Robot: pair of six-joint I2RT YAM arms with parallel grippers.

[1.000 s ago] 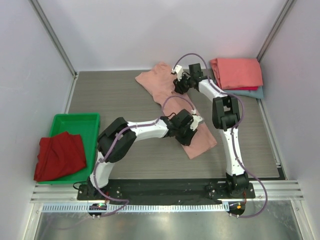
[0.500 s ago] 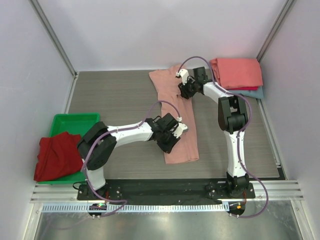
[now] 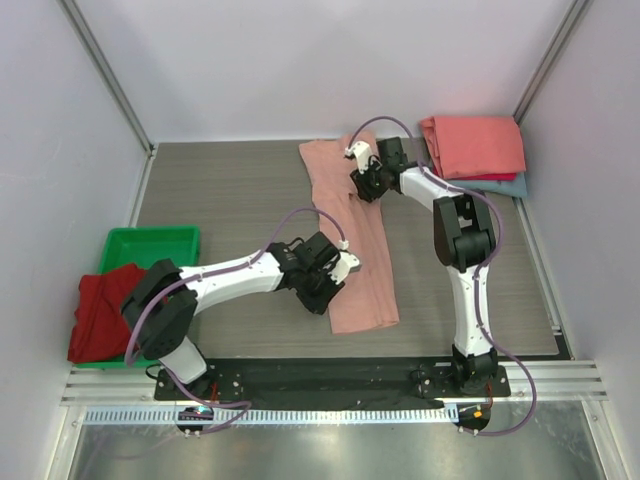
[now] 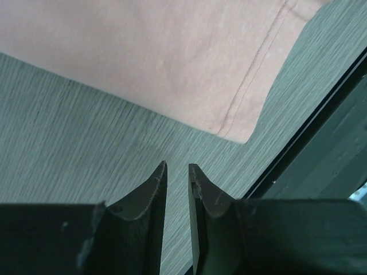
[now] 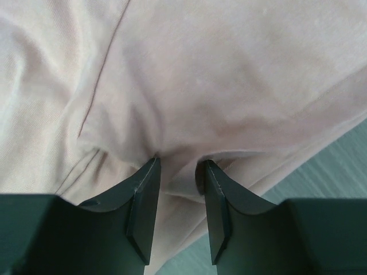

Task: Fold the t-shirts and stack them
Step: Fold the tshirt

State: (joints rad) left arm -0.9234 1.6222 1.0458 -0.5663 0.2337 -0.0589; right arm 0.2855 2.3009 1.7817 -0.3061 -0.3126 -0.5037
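Observation:
The dusty-pink t-shirt [image 3: 355, 250] lies as a long, narrow folded strip from the table's back centre toward the front; its print is hidden. My right gripper [image 3: 362, 188] is at the strip's upper end. In the right wrist view the right gripper [image 5: 179, 166] is part open at a bunched fold of the shirt [image 5: 218, 74]. My left gripper [image 3: 322, 296] is beside the strip's lower left edge. In the left wrist view the left gripper [image 4: 178, 166] is empty with a narrow gap, over bare table just short of the hem corner [image 4: 229, 120].
A folded coral-red t-shirt [image 3: 475, 145] lies on a blue-grey one [image 3: 512, 187] at the back right. A dark red t-shirt [image 3: 118, 310] hangs over the green tray [image 3: 150, 245] at the left. The black front rail [image 4: 321, 149] lies just beyond the hem.
The pink shirt swung from a diagonal spread into a straight folded strip. My left gripper drew back left and toward the front. My right gripper stayed at the top end.

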